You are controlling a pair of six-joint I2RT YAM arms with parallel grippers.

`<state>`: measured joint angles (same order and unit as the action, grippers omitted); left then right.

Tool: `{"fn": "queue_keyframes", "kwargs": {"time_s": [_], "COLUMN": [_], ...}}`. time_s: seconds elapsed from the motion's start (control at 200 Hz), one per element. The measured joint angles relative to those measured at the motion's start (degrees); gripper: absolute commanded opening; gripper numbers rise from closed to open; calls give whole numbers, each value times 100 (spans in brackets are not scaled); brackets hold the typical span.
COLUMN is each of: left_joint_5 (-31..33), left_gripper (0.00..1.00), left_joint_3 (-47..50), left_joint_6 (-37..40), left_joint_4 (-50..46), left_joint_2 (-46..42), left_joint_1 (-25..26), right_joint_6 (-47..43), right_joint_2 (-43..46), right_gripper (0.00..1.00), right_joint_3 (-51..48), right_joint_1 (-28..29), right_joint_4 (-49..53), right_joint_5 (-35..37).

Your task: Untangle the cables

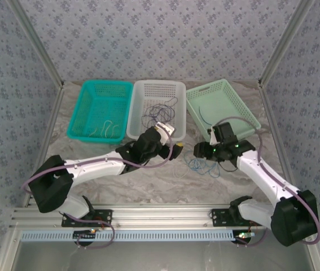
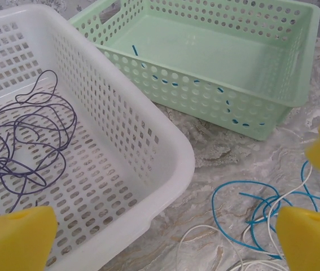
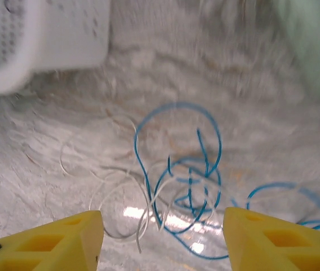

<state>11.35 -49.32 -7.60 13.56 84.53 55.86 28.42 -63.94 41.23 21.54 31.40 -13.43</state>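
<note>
Right claw: the right claw [image 3: 162,240] is partly open with nothing between its yellow fingers [image 3: 58,240], and hangs over the loose knot.
Left claw: the left claw [image 2: 164,234] is wide open and also empty, at the near corner of the white basket [image 2: 171,164].
Knot: tangled blue cables [image 3: 191,169] and tangled whitish cables [image 3: 120,209] lie interlaced on the worktop [image 3: 64,113], at 7 o'clock from the right claw and at 4 o'clock from the white basket's corner in the left wrist view.
White basket: purple cables [image 2: 24,141] lie inside, loosely looped.
Green basket: the green basket [image 1: 222,107] sits at 3 o'clock from the white one, with a single blue cable [image 2: 134,49] in it.
Teal basket: the teal basket [image 1: 80,107] sits at 9 o'clock from the white one, with sorted whitish cables [image 1: 106,129] inside.
Progress: judging by the layout, sorting by colour is well under way, with purple apparently finished. The blue-and-whitish knot on the worktop is left to pull apart and drop into its baskets.
</note>
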Motion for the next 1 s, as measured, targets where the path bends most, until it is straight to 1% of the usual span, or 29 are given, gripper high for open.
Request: {"fn": "queue_keyframes", "kwargs": {"time_s": [0.12, 0.25, 0.375, 0.56, 0.695, 0.854, 0.954, 0.999], "left_joint_5": [-17, -20, -24, -63, -63, -83, -85, -85], "left_gripper": [100, 100, 100, 100, 99, 99, 99, 99], "left_joint_3": [13, 59, 87, 90, 90, 92, 92, 92], "left_joint_6": [0, 0, -26, -44, -46, -61, -59, -59], "left_joint_4": [-15, -20, -20, -17, -17, -17, -17, -17], "left_joint_2": [0, -2, -2, -11, -11, -11, -11, -11], "left_joint_1": [-39, -48, -50, -68, -74, -74, -74, -74], "right_joint_6": [391, 682, 876, 1038, 1043, 1110, 1163, 1147], "right_joint_2": [0, -2, -122, -553, -640, -715, -835, -837], "right_gripper": [53, 50, 41, 38, 37, 26, 8, 2], "right_joint_3": [-271, -315, -334, -350, -350, -350, -350, -350], "right_joint_1": [203, 295, 385, 407, 439, 439, 461, 479], "right_joint_4": [-116, -269, -479, -579, -542, -538, -544, -544], "right_joint_5": [-122, -232, -249, -243, -203, -184, -157, -127]}}
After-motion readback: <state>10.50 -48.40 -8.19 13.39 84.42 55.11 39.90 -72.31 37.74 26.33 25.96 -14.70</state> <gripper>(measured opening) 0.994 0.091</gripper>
